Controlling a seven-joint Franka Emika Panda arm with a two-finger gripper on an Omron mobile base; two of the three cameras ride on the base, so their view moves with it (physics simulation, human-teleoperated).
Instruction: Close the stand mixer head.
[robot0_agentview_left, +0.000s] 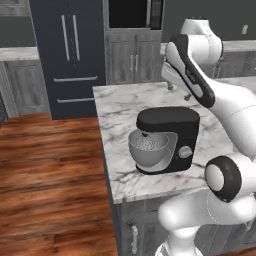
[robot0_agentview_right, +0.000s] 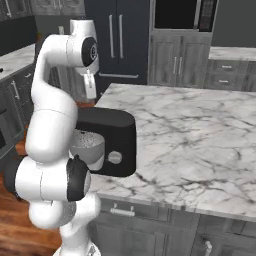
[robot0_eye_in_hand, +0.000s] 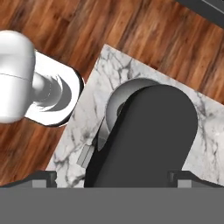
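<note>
The black stand mixer sits near the front left corner of the marble island counter (robot0_agentview_left: 120, 105). The stand mixer head (robot0_agentview_left: 167, 118) (robot0_agentview_right: 107, 117) lies level, down over the grey metal bowl (robot0_agentview_left: 148, 150) (robot0_agentview_right: 87, 147), and the wire whisk reaches into the bowl. My gripper (robot0_agentview_left: 179, 91) (robot0_agentview_right: 91, 92) hangs above the head without touching it. From the hand view I look straight down on the head (robot0_eye_in_hand: 148, 131), with the bowl's rim (robot0_eye_in_hand: 116, 103) peeking out beyond it. The gripper (robot0_eye_in_hand: 116, 177) is open with its fingertips (robot0_eye_in_hand: 43, 177) far apart and nothing between them.
A dark refrigerator (robot0_agentview_left: 67, 50) and grey cabinets (robot0_agentview_left: 132, 60) line the back wall, with a microwave (robot0_agentview_right: 185, 14) above. Wooden floor (robot0_agentview_left: 50, 165) lies left of the island. The marble top stretches wide to the mixer's right (robot0_agentview_right: 200, 135).
</note>
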